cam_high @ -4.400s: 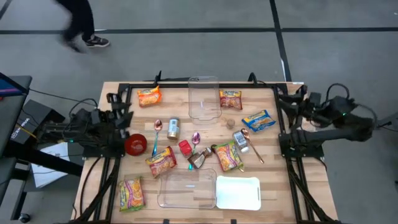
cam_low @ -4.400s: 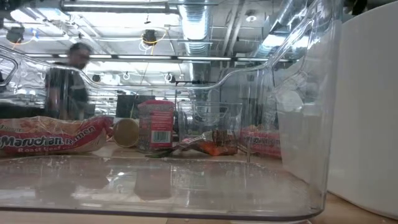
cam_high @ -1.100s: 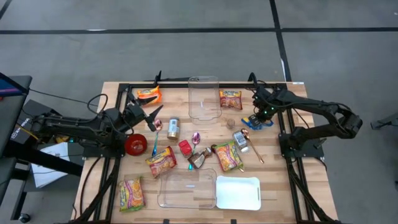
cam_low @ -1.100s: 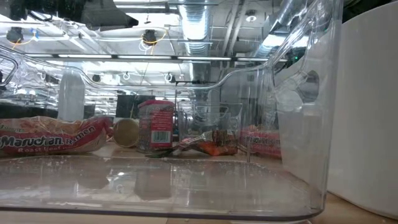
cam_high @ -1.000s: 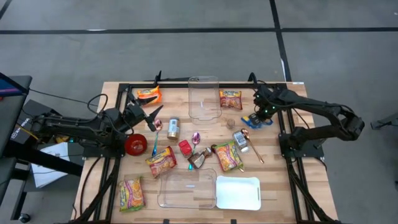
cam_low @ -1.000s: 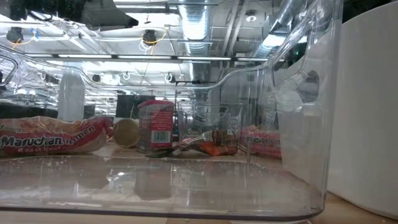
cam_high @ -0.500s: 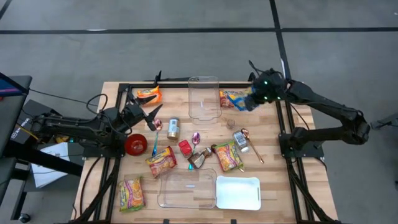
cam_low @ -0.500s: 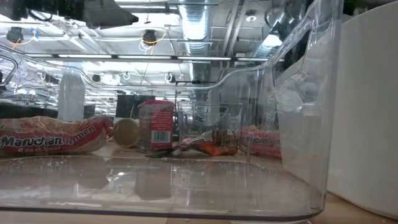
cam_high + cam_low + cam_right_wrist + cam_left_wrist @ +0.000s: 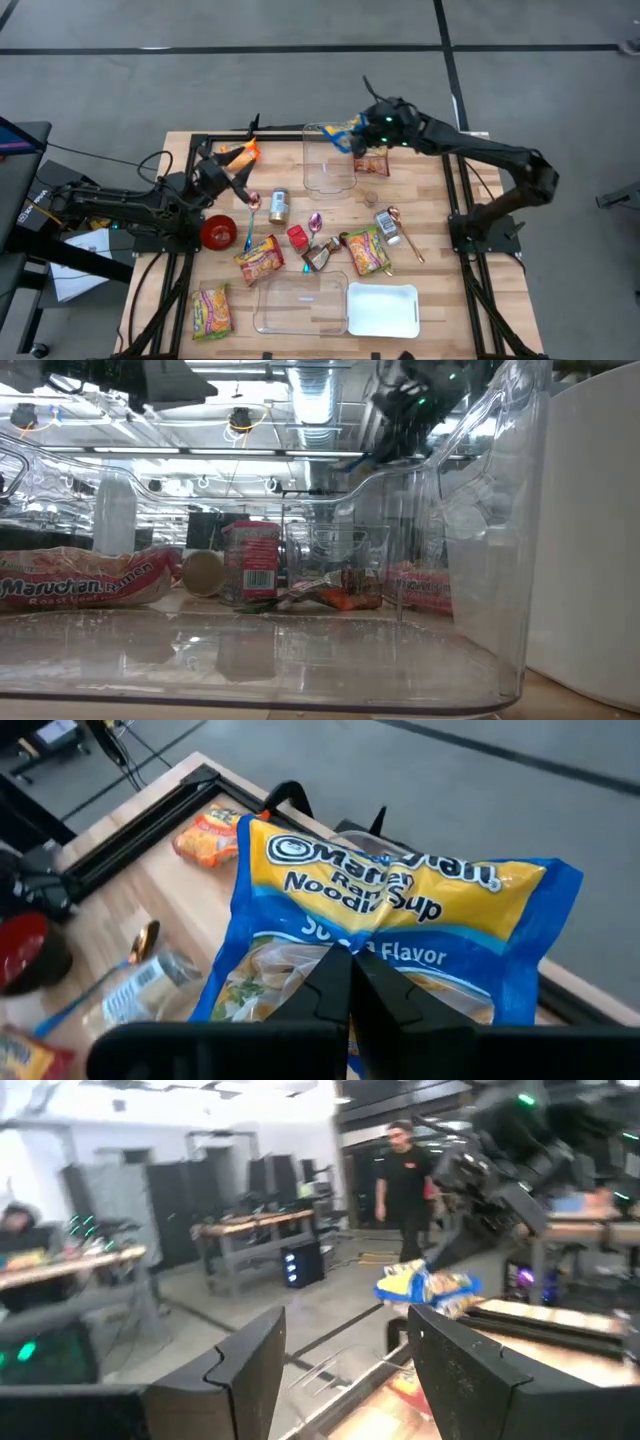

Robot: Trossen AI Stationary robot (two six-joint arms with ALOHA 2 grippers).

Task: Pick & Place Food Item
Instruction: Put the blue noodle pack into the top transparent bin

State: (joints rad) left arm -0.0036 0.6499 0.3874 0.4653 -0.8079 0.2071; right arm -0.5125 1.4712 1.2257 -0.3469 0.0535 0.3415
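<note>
My right gripper [image 9: 362,133] is shut on a blue and yellow noodle packet [image 9: 345,130], held in the air over the far clear container [image 9: 328,160]. The packet fills the right wrist view [image 9: 400,910] and also shows in the left wrist view [image 9: 428,1285]. My left gripper [image 9: 238,172] is open and empty at the table's far left, next to an orange noodle packet [image 9: 243,152] that lies flat on the wood. In the left wrist view its fingers [image 9: 250,1370] stand apart with nothing between them. My right gripper pinches the packet between its two fingers [image 9: 335,985], near the middle of the packet's printed face [image 9: 345,945]. The fingers come from the table's right side, slanting down. The packet is lifted clear and sticks out past the fingertips toward the table's left.
A second clear container [image 9: 300,303] and a white tray [image 9: 383,310] stand at the near edge. Several noodle packets, spoons, a can [image 9: 279,206], a red bowl [image 9: 218,231] and small jars lie across the middle. A person [image 9: 405,1180] stands in the room beyond.
My right gripper has lifted the blue packet off the table's right part and carried it up and toward the far left, to above the far clear container. My left gripper has edged toward the orange packet and stays open.
</note>
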